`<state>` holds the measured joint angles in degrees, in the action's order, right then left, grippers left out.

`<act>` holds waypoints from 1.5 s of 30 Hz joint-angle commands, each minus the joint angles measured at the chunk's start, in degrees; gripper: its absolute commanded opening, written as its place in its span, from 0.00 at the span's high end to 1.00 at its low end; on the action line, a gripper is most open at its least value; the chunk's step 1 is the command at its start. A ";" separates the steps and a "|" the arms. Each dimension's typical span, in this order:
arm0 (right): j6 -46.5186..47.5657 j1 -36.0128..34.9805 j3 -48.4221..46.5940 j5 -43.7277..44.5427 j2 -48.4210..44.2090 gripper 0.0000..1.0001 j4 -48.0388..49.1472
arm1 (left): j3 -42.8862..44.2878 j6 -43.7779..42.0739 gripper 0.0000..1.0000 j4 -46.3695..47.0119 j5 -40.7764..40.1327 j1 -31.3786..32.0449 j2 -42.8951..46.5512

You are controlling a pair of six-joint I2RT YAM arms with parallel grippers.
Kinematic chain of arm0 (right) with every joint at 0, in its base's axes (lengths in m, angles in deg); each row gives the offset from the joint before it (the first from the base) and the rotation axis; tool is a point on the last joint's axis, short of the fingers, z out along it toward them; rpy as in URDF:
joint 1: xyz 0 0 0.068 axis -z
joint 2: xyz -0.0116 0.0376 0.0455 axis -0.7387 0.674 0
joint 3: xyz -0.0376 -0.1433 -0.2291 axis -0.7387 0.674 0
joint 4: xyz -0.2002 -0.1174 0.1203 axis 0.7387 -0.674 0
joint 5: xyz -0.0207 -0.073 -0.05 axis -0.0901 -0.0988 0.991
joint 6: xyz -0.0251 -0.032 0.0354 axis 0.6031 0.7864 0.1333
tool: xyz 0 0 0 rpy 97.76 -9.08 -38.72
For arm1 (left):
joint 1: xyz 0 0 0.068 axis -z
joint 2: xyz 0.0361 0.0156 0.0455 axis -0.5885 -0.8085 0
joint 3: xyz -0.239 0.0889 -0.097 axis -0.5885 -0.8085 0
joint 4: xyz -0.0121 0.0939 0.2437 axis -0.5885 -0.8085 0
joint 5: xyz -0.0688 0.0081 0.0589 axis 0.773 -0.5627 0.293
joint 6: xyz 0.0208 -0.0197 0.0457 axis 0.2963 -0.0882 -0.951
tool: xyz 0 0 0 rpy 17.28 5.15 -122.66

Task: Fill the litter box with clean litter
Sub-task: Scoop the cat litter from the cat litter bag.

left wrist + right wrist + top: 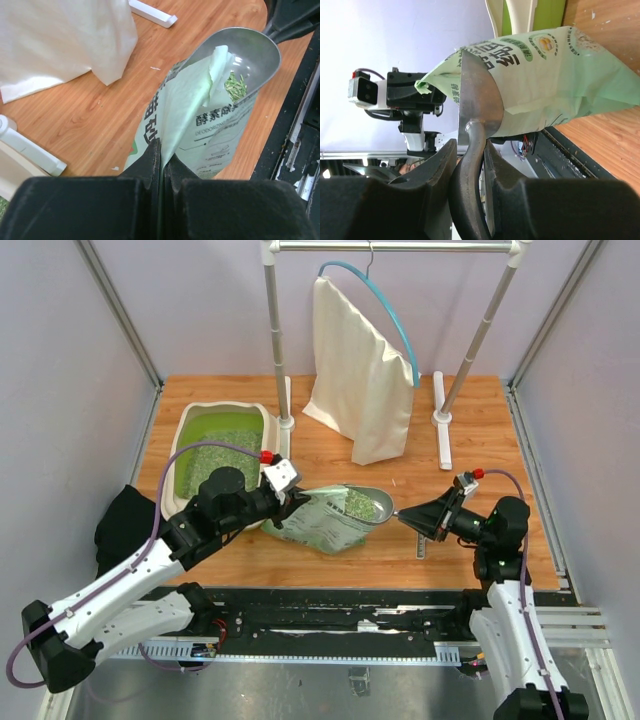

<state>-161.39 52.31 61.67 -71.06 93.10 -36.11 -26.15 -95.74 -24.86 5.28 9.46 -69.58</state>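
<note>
At centre frame, left gripper (296, 495) pinches the litter bag (318, 527), right gripper (408, 520) clamps the metal scoop (368, 505). Best lift it level.

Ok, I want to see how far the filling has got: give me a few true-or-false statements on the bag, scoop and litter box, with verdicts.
1. The left gripper is shut on the edge of the litter bag. True.
2. The right gripper is empty. False: it grips the handle of the metal scoop.
3. The scoop's bowl hangs over the litter box. False: it sits in the bag's mouth.
4. The litter box already holds some clean litter. True.
</note>
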 commanded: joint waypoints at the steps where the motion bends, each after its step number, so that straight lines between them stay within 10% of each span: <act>1: 3.02 -0.66 -2.86 -1.75 0.49 0.99 -1.03 | 0.06 1.76 0.99 9.02 -0.56 0.10 1.54; 4: 15.15 6.02 -6.67 -7.67 1.72 0.99 -16.67 | 0.73 1.54 0.99 6.66 -0.79 0.10 1.56; 8: 2.34 -1.97 -4.37 0.54 1.88 0.99 -0.09 | -0.57 1.79 0.99 7.36 -1.44 0.10 2.39; 14: 11.27 6.87 -6.99 -5.92 0.80 0.99 -14.31 | -0.05 1.61 0.99 6.06 -2.60 0.10 2.23; 18: 1.78 -5.75 -4.86 5.38 -0.97 0.99 -0.86 | -1.33 2.15 1.00 8.79 -3.58 0.10 2.24; 25: -0.37 3.90 -4.07 -2.82 -2.23 0.99 -0.15 | -1.99 2.71 0.99 5.93 -6.49 0.10 3.53; 45: 16.08 6.77 -19.99 -1.07 1.58 0.99 -20.69 | -2.05 10.10 1.00 8.52 -11.79 0.10 0.56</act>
<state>-148.76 57.93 47.66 -72.99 93.80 -55.26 -29.56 -89.88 -22.78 -4.18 9.75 -67.02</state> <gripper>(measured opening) 0.259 0.032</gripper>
